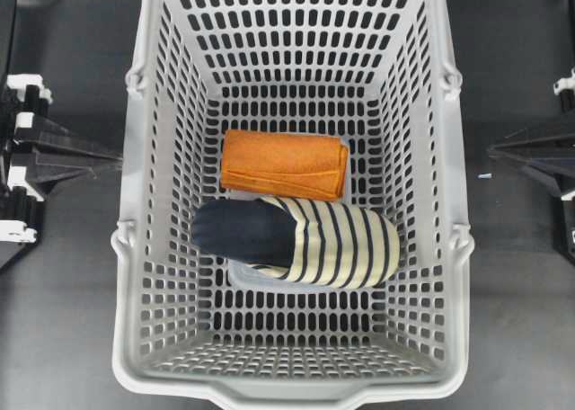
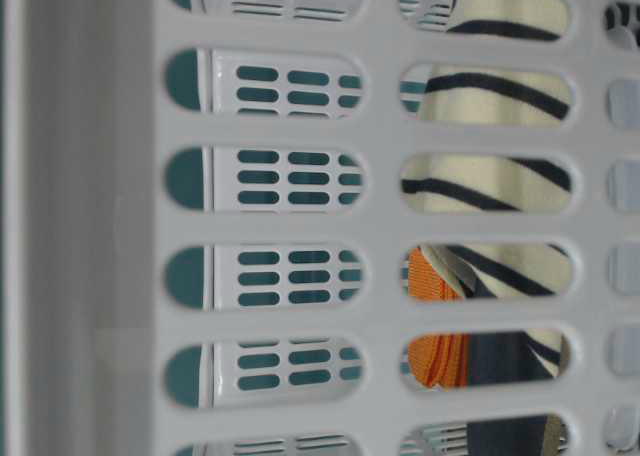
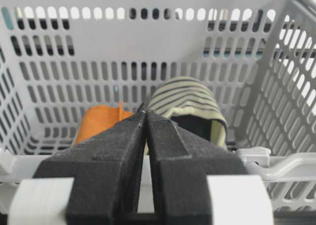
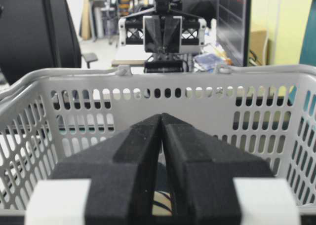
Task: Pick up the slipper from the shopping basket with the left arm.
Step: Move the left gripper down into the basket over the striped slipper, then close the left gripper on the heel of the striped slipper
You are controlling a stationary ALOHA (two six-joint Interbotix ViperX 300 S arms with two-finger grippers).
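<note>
The shopping basket (image 1: 135, 248) is big and grey, with holes all over its walls and floor. Its rim stands between each gripper and the things inside. The left gripper (image 1: 115, 161) waits outside the basket's left wall, with its tip right at the rim's outer edge. Its two fingers (image 3: 106, 166) are pressed together to a point, and nothing is between them. The right gripper (image 1: 492, 149) waits outside the right wall, a bit farther out. Its fingers (image 4: 202, 166) are also pressed together and hold nothing.

Inside the basket there is lots of open floor. In the top view, the part of the floor above the things is bare, and so is the part below them.

The slipper (image 1: 301, 239) lies on top of a clear plastic container on the basket floor, near the middle. From the left gripper it is straight ahead, past the rim and lower down. Its dark navy end (image 1: 238, 230) is the end closest to the left gripper. Its striped cream part points away, toward the right gripper. In the left wrist view the slipper (image 3: 190, 109) shows just past the gripper's tip and a bit to the right.

A folded orange cloth (image 1: 283, 163) lies beside the slipper, touching its long side. In the left wrist view the cloth (image 3: 98, 121) is just left of the fingertips.
</note>
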